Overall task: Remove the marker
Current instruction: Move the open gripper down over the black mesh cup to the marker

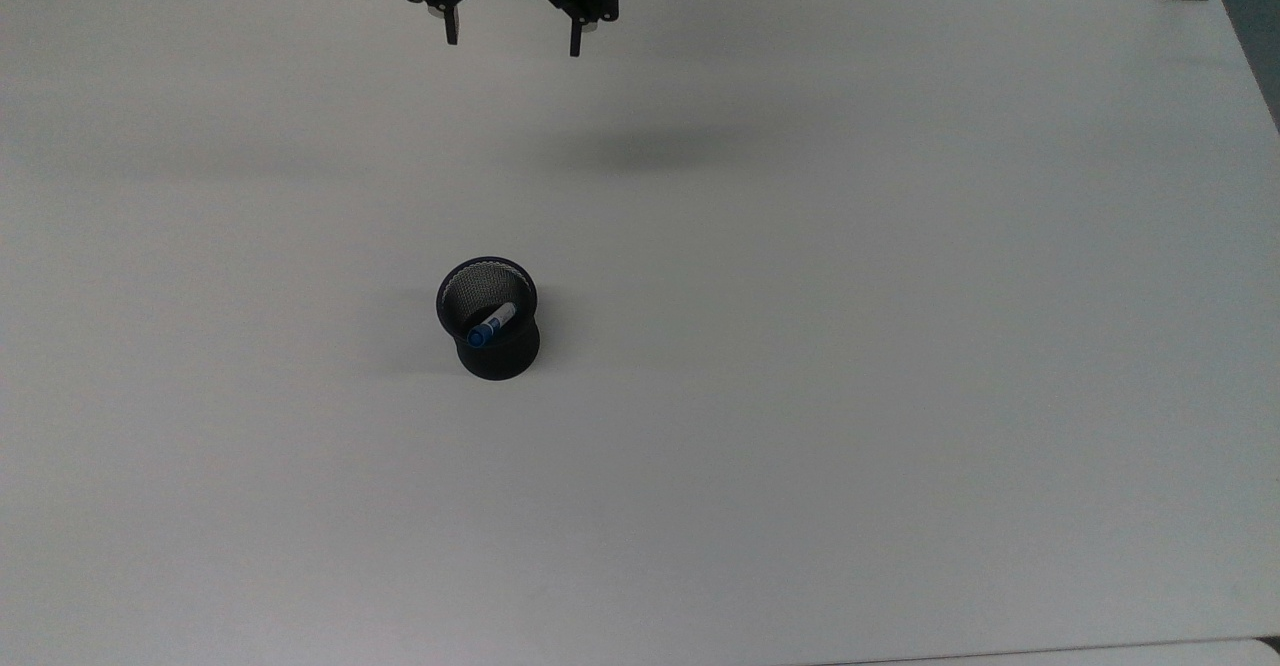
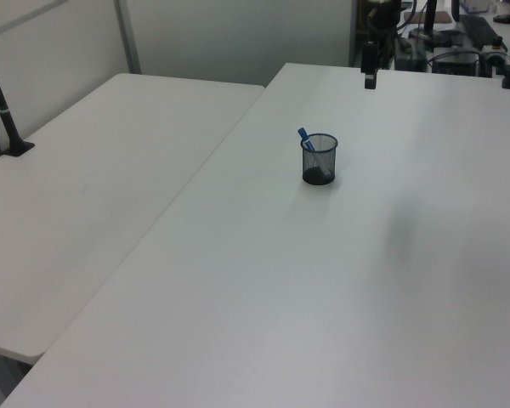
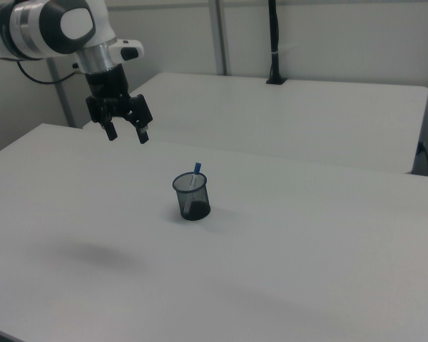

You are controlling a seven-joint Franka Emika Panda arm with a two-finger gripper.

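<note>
— So, where does everything sit on the table (image 1: pixel 900 296)?
— The arm (image 3: pixel 50 28) hangs high over the far edge in the top view, gripper (image 1: pixel 511 38) spread wide and empty, likely poised to descend.
— And the cup (image 1: pixel 493 321)?
— Mid-tabletop, upright; the marker (image 1: pixel 492 327) leans inside it, blue cap poking above the rim.

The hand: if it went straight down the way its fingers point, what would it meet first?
Most likely bare table. The open hand hangs high with fingers pointing down, well aside from the mesh cup holding the marker; its shadow falls on empty tabletop. Depth is uncertain.
</note>
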